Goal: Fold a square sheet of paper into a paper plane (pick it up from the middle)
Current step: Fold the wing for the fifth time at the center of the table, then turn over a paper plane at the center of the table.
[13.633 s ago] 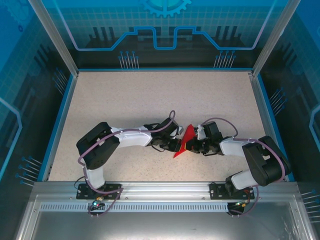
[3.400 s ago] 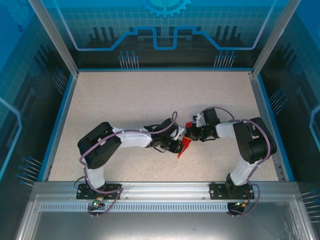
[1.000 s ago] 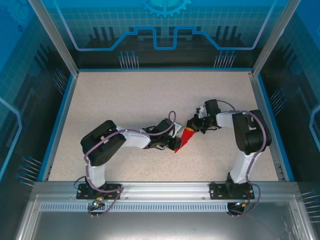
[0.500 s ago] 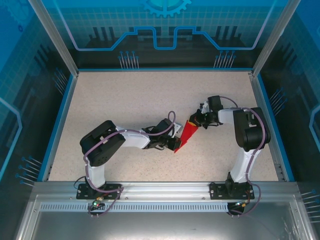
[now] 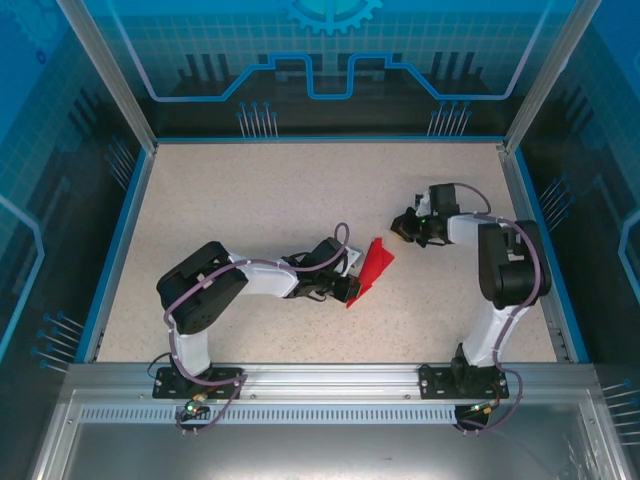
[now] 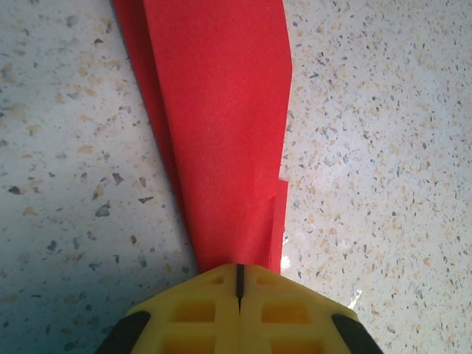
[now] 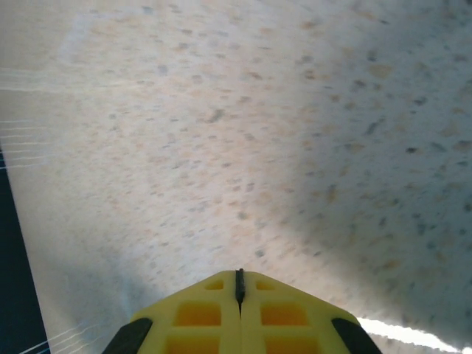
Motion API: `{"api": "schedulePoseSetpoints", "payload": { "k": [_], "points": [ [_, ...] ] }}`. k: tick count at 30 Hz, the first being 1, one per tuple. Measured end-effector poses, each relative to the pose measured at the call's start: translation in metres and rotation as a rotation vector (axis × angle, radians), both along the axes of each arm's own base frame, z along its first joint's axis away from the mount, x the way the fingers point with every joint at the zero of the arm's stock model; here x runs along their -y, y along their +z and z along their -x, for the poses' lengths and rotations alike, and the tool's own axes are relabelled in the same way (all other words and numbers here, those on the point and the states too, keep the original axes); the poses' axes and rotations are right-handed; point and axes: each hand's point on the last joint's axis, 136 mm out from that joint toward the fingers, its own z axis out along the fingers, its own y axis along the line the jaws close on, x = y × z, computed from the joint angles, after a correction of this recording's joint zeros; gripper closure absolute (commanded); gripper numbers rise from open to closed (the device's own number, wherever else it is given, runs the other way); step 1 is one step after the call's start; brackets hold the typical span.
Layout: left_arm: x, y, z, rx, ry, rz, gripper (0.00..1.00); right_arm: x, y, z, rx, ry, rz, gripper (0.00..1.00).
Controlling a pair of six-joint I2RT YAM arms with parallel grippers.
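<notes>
The left end effector [image 5: 350, 288] is pressing its 2 yellow fingers together, with only a thin dark seam showing between them in the left wrist view [image 6: 240, 270]. It is pressing down on the narrow pointed end of the paper plane [image 5: 374, 265], a bright red folded dart. The plane is lying near the middle of the speckled surface [image 5: 250, 200] and fanning wider away from the fingers [image 6: 221, 133]. Along its right edge, folded layers are showing as a small step.

The right end effector [image 5: 405, 226] is sitting well apart from the paper, up and to its right in the top view. Its fingers are closed flat against each other, holding nothing [image 7: 240, 274], and are pointing at bare surface [image 7: 221, 147].

The plane's very tip is disappearing under the left fingers, and its wide end is running off the top of the left wrist view. The right wrist view is coming through blurred, with a dark strip at its left edge that is hard to make out.
</notes>
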Motion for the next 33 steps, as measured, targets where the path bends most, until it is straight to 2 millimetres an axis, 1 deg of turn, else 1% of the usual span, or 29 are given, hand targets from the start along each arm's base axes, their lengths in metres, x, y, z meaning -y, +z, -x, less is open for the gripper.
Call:
{"api": "schedulePoseSetpoints", "payload": {
  "k": [4, 6, 7, 9, 11, 13, 16, 18, 20, 23, 25, 27, 33],
  "points": [
    [0.001, 0.001, 0.001, -0.01, -0.003, 0.002, 1.0, -0.001, 0.035, 0.011, 0.079, 0.024, 0.004, 1.0],
    [0.001, 0.002, 0.002, -0.023, -0.004, 0.005, 0.96, -0.001, 0.047, 0.022, 0.105, 0.04, 0.007, 0.99],
    [0.001, 0.002, 0.003, -0.031, -0.006, 0.006, 0.94, -0.001, 0.048, 0.03, 0.106, 0.047, 0.01, 0.98],
    [0.0, 0.003, 0.007, -0.051, -0.011, 0.004, 0.89, -0.002, 0.045, 0.049, 0.086, 0.064, 0.012, 0.95],
    [-0.002, 0.003, 0.011, -0.077, -0.013, -0.001, 0.84, -0.005, 0.035, 0.069, 0.043, 0.084, 0.012, 0.92],
    [-0.004, 0.005, 0.014, -0.103, -0.006, -0.003, 0.78, -0.012, 0.021, 0.092, -0.015, 0.118, 0.01, 0.88],
    [-0.008, 0.009, 0.018, -0.128, -0.004, -0.011, 0.73, -0.023, 0.006, 0.118, -0.081, 0.163, 0.012, 0.86],
    [-0.013, 0.015, 0.018, -0.136, 0.007, -0.014, 0.7, -0.029, 0.0, 0.13, -0.108, 0.188, 0.014, 0.84],
    [-0.016, 0.024, 0.016, -0.133, 0.017, -0.008, 0.65, -0.035, -0.003, 0.137, -0.124, 0.206, 0.013, 0.79],
    [-0.021, 0.038, 0.015, -0.127, 0.031, 0.004, 0.63, -0.041, -0.005, 0.142, -0.135, 0.222, 0.01, 0.76],
    [-0.023, 0.044, 0.017, -0.124, 0.032, 0.003, 0.61, -0.047, -0.004, 0.144, -0.133, 0.234, 0.007, 0.71],
    [-0.026, 0.046, 0.019, -0.128, 0.033, -0.005, 0.6, -0.053, -0.004, 0.145, -0.129, 0.244, 0.002, 0.67],
    [-0.034, 0.04, 0.025, -0.158, 0.04, -0.045, 0.59, -0.07, -0.006, 0.15, -0.133, 0.275, -0.006, 0.63]
  ]
}}
